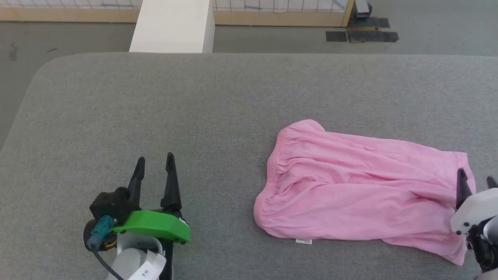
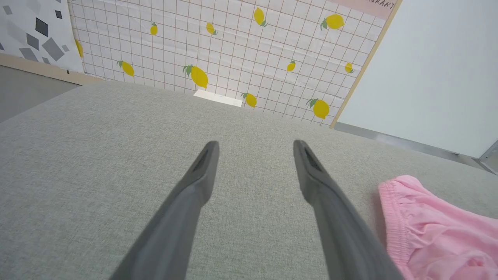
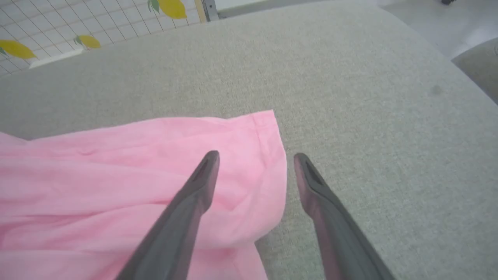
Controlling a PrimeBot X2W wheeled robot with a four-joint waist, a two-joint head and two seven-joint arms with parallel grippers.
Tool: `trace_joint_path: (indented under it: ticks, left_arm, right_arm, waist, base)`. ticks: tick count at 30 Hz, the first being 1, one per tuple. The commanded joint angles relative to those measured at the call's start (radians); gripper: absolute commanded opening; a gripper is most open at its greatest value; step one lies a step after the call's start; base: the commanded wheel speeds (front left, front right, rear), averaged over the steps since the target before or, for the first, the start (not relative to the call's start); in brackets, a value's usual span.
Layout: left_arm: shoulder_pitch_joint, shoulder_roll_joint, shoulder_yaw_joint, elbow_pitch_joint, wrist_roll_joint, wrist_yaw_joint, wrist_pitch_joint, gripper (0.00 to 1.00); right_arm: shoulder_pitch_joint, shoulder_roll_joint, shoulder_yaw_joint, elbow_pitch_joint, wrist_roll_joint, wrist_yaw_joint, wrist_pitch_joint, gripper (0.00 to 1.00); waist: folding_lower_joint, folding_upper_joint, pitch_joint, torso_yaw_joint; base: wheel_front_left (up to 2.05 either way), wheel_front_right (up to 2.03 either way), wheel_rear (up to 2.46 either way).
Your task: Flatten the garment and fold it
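Wide-spread left tool (image 1: 155,157) over grey table (image 1: 155,97), right tool (image 1: 476,175) wide astride garment (image 1: 350,186) edge, white pillar (image 1: 175,23) beyond.

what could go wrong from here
The right end effector straddles the hem of the garment, one finger over cloth, one over table, so closing may catch only a top layer. The left end effector sits open, away from the waistband; a one-sided pull could drag the wrinkled cloth instead of flattening.
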Motion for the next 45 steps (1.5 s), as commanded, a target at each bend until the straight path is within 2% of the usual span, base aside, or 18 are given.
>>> trace_joint_path:
  ticks: [1, 6, 13, 18, 28, 38, 45]
  left_arm:
    - [-0.013, -0.002, -0.006, 0.006, 0.003, -0.007, -0.004, 1.00]
    - [-0.041, -0.002, -0.065, 0.055, -0.021, -0.010, -0.004, 1.00]
    - [-0.244, -0.002, -0.228, 0.223, -0.099, 0.006, 0.031, 1.00]
    - [-0.428, -0.002, -0.323, 0.381, -0.152, 0.044, 0.115, 1.00]
    - [-0.681, -0.002, -0.464, 0.668, -0.229, 0.090, 0.383, 1.00]
    - [-0.803, -0.002, -0.566, 0.817, -0.242, 0.080, 0.575, 1.00]
    - [-0.836, -0.002, -0.672, 0.878, -0.237, 0.038, 0.747, 1.00]
  right_arm:
    - [0.024, 0.001, 0.007, -0.021, 0.014, -0.002, -0.044, 1.00]
    - [0.125, 0.001, 0.112, -0.118, 0.060, -0.002, -0.236, 1.00]
    - [0.218, 0.001, 0.249, -0.203, 0.107, -0.002, -0.365, 1.00]
    - [0.207, 0.001, 0.301, -0.208, 0.112, -0.002, -0.382, 1.00]
    - [0.156, 0.001, 0.357, -0.196, 0.139, -0.002, -0.405, 1.00]
    - [0.126, 0.001, 0.378, -0.189, 0.155, -0.002, -0.425, 1.00]
    - [0.110, 0.001, 0.403, -0.181, 0.168, -0.002, -0.434, 1.00]
  waist:
    - [0.0000, -0.0001, -0.011, -0.009]
    - [0.0000, -0.0001, -0.030, -0.026]
    - [0.0000, -0.0001, -0.017, -0.098]
    - [0.0000, -0.0001, 0.014, -0.153]
    - [0.0000, -0.0001, 0.090, -0.221]
    - [0.0000, -0.0001, 0.136, -0.246]
    - [0.0000, -0.0001, 0.152, -0.262]
  base:
    - [0.00, 0.00, 0.00]
    - [0.00, 0.00, 0.00]
    - [0.00, 0.00, 0.00]
    - [0.00, 0.00, 0.00]
    - [0.00, 0.00, 0.00]
    - [0.00, 0.00, 0.00]
    - [0.00, 0.00, 0.00]
